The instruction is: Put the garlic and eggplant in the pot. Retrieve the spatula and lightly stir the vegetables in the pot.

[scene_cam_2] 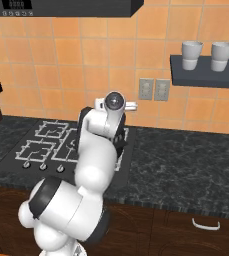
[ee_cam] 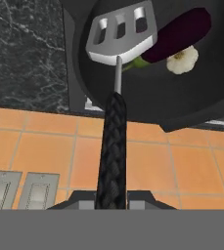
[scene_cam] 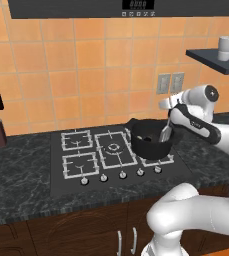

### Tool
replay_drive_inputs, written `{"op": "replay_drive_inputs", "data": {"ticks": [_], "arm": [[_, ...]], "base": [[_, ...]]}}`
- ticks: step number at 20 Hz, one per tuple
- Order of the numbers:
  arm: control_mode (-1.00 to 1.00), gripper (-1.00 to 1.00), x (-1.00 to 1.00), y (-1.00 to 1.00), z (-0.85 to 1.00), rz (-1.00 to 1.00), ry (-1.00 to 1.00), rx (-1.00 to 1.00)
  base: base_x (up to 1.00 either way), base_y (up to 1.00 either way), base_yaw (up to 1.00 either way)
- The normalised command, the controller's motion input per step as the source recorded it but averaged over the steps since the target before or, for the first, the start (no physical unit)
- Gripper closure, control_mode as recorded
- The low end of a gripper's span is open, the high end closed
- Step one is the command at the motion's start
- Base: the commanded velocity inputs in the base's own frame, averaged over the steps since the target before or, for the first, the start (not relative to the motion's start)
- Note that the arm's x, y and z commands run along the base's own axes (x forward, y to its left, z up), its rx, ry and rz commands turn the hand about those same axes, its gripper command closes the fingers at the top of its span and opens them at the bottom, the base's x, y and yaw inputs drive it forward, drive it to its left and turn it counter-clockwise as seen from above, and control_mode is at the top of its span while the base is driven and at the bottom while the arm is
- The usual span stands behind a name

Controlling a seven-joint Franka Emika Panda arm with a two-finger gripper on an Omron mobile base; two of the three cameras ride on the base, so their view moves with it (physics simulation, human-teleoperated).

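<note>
Both base views face the stove from the front; the hand view looks closely into the pot.

- The spatula has a smooth, satin silver metal head and a black handle with a rough braided texture.
- The pot looks matt black.
- The eggplant has glossy purple skin.
- The counter is polished dark marble-like stone.
- The wall tiles are matt orange.

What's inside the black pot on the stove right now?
Inside the pot lie the garlic and a dark purple eggplant, with the spatula head over them. The spatula head is beside the eggplant's stem end.
</note>
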Motion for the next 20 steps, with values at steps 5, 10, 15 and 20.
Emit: {"op": "replay_drive_inputs", "data": {"ticks": [5,10,15,20], "arm": [[-1.00,1.00,0.01,0.00,-0.07,0.00,-0.04,0.00],[-1.00,1.00,0.00,0.06,-0.01,0.00,0.00,0.00],[-1.00,1.00,0.00,0.29,-0.06,-0.05,-0.13,0.00],[-1.00,1.00,0.00,0.19,-0.08,-0.14,-0.07,0.00]], "base": [[0.00,0.00,0.00],[0.00,0.00,0.00],[0.00,0.00,0.00],[0.00,0.00,0.00]]}}
